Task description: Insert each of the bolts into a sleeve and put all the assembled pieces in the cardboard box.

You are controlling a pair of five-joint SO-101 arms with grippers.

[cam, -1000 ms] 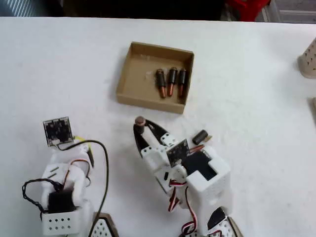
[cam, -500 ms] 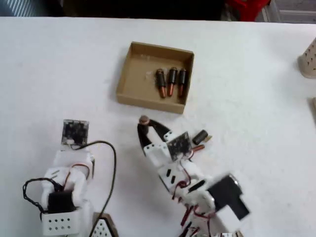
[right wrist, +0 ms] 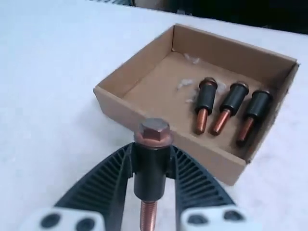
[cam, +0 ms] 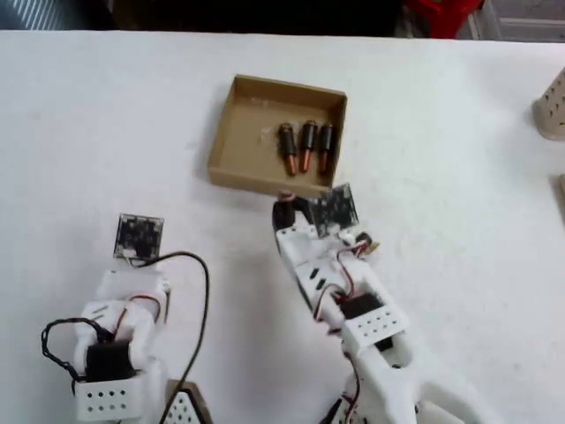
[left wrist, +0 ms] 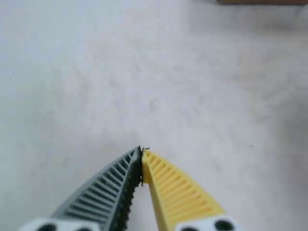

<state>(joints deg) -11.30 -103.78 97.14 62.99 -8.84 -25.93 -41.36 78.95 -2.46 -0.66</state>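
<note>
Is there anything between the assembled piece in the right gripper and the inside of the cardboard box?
Only the cardboard box's near wall, which the assembled piece must clear. Three pieces lie inside, bare floor beside them.

1. Your right claw (cam: 287,210) carries the sleeved bolt (right wrist: 152,159) forward across the worktop (cam: 106,132), from well short of the cardboard box (cam: 265,184) to just beside its near wall.
2. Your left arm (cam: 124,300) swings slightly toward the right arm.
</note>
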